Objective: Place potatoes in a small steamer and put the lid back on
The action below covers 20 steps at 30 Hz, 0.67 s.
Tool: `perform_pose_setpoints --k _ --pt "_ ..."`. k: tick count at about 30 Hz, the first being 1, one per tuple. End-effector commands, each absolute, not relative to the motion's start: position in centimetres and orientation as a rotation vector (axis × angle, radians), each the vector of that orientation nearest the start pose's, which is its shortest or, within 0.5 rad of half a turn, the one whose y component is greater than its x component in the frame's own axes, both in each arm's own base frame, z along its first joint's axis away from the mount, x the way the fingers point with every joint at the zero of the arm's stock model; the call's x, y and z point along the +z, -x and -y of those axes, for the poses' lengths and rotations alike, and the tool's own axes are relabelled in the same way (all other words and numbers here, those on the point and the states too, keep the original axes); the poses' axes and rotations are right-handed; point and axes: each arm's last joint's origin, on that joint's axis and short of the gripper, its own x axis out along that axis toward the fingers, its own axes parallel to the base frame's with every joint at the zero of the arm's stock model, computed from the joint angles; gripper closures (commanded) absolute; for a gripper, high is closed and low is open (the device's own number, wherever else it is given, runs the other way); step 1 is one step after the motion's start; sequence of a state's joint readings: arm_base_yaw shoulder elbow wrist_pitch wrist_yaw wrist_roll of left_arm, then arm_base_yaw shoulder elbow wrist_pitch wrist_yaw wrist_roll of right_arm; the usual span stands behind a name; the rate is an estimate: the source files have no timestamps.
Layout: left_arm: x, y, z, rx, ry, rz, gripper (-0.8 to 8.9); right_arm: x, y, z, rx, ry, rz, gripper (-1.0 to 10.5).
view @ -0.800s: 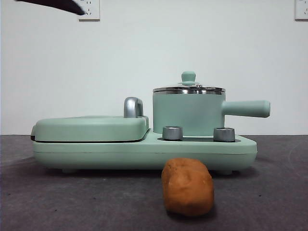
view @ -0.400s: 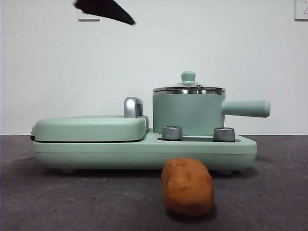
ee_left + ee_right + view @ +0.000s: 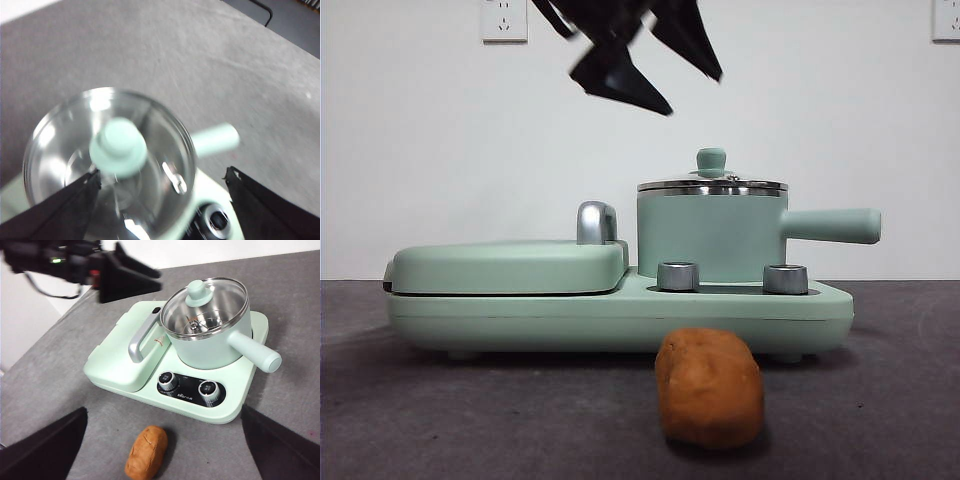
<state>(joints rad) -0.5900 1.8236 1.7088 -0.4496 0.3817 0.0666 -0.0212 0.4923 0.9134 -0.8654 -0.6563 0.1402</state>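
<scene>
**Left arm lines up over the lid knob**

Plain white wall with sockets backs the dark grey table (image 3: 430, 420). From the front, the small steamer (image 3: 710, 238) sits on the mint cooker base (image 3: 620, 315), the lid (image 3: 712, 185) closed on it, beside the flat griddle cover (image 3: 505, 266). The potato (image 3: 710, 388) lies on the table in front of the base, clear of it. The left gripper (image 3: 630, 60) hangs above and to one side of the pot.

From the left wrist, its jaws are spread wide with the knob (image 3: 118, 147) between them, untouched, probably positioned to lift the lid first.

From the right wrist, the right gripper (image 3: 162, 440) waits high, jaws released, with the potato below.
</scene>
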Motion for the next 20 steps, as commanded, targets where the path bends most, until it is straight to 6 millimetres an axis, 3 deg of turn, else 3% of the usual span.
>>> perform_pose_setpoints --k 1,9,20 --pt "33.7 -35.1 25.5 -0.952 -0.147 -0.491 4.05 34.9 -6.8 -1.6 0.608 -0.256 -0.448 4.6" --pt "31.4 -37.3 26.8 -0.916 -0.152 -0.422 4.07 34.9 -6.8 -1.6 0.608 -0.256 -0.448 4.6" --pt "29.2 -38.1 27.4 -0.922 -0.184 -0.459 4.08 34.9 -6.8 -1.6 0.608 -0.256 -0.448 4.6"
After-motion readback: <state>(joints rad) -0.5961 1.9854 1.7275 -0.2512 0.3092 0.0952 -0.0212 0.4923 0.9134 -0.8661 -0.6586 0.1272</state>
